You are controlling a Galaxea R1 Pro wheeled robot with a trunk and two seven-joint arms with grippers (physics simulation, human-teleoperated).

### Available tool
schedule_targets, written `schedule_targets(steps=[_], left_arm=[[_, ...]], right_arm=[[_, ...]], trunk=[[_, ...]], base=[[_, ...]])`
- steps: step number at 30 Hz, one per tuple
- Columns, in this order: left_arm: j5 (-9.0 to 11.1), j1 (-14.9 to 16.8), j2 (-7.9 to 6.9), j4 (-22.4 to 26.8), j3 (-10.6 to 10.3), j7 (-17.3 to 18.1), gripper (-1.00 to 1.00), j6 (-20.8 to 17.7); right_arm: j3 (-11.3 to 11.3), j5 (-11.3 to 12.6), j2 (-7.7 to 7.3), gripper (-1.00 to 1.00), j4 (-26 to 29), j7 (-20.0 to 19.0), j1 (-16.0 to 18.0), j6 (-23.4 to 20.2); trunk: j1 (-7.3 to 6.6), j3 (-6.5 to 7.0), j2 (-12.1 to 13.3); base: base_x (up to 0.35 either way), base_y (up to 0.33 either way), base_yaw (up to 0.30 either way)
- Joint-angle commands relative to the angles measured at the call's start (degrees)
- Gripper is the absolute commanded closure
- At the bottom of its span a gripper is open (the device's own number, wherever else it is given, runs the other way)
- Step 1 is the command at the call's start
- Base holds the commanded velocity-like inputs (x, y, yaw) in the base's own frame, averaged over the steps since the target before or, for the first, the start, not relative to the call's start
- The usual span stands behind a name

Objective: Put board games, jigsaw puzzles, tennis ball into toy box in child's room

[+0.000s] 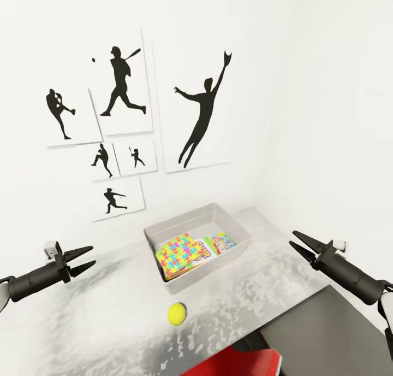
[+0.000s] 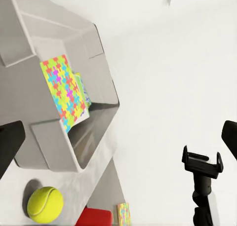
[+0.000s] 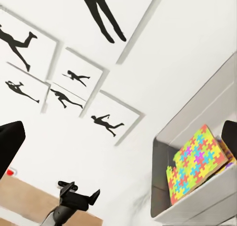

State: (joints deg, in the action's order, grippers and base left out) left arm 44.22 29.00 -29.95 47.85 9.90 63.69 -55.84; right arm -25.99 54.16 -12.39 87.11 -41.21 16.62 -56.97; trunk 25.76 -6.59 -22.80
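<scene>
The light-grey toy box (image 1: 180, 218) stands on the pale table (image 1: 82, 321) against the wall. A jigsaw puzzle (image 1: 176, 253) leans inside it, with flat printed board games (image 1: 218, 244) beside it. In front of the box the yellow tennis ball (image 1: 177, 313) rests on the table. My left gripper (image 1: 94, 256) hovers open to the box's left. My right gripper (image 1: 291, 238) hovers open to its right. Both are empty. The left wrist view takes in the toy box (image 2: 64, 152), the puzzle (image 2: 61, 90) and the tennis ball (image 2: 45, 204). The toy box (image 3: 197, 206) and puzzle (image 3: 195, 164) also appear in the right wrist view.
Black sports-silhouette pictures (image 1: 123, 86) hang on the white wall behind the table. A dark cabinet top (image 1: 322, 332) adjoins the table at front right, and a red object (image 1: 240, 365) sits at the front edge. Below the table edge a small multicoloured square (image 2: 123, 213) is visible.
</scene>
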Motion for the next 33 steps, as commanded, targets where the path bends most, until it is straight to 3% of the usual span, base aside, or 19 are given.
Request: schedule_targets(steps=[1, 5, 9, 14, 33], left_arm=[[0.0, 0.0, -0.27, 0.0, 0.0, 0.1, -1.00, -0.2], [0.5, 0.0, -2.87, 0.0, 0.0, 1.0, -1.00, -0.2], [0.3, 0.0, -4.65, 0.0, 0.0, 6.0, -1.00, -0.1], [0.0, 0.0, -4.98, 0.0, 0.0, 8.8, -1.00, -0.1], [0.1, 0.0, -4.85, 0.0, -0.2, 9.2, -1.00, 0.0]], right_arm=[[-0.1, -0.2, 0.02, -1.00, 0.0, -0.3, 0.1, -0.2], [0.0, -0.2, 0.02, -1.00, 0.0, -0.3, 0.1, -0.2], [0.1, -0.2, 0.21, -1.00, 0.1, -0.3, 0.1, -0.1], [0.1, -0.2, 0.25, -1.00, 0.2, -0.3, 0.1, -0.1], [0.0, -0.2, -0.18, -1.00, -0.1, -0.3, 0.1, -0.2]], trunk=[[0.02, -0.06, -0.1], [0.02, 0.22, -0.1], [0.02, 0.49, -0.1], [0.02, 0.84, -0.1], [0.02, 2.12, -0.1]], base=[[-0.137, 0.049, -0.181], [-0.210, 0.110, -0.182], [-0.170, 0.100, -0.184], [-0.060, 0.021, -0.184], [-0.249, 0.118, -0.184]])
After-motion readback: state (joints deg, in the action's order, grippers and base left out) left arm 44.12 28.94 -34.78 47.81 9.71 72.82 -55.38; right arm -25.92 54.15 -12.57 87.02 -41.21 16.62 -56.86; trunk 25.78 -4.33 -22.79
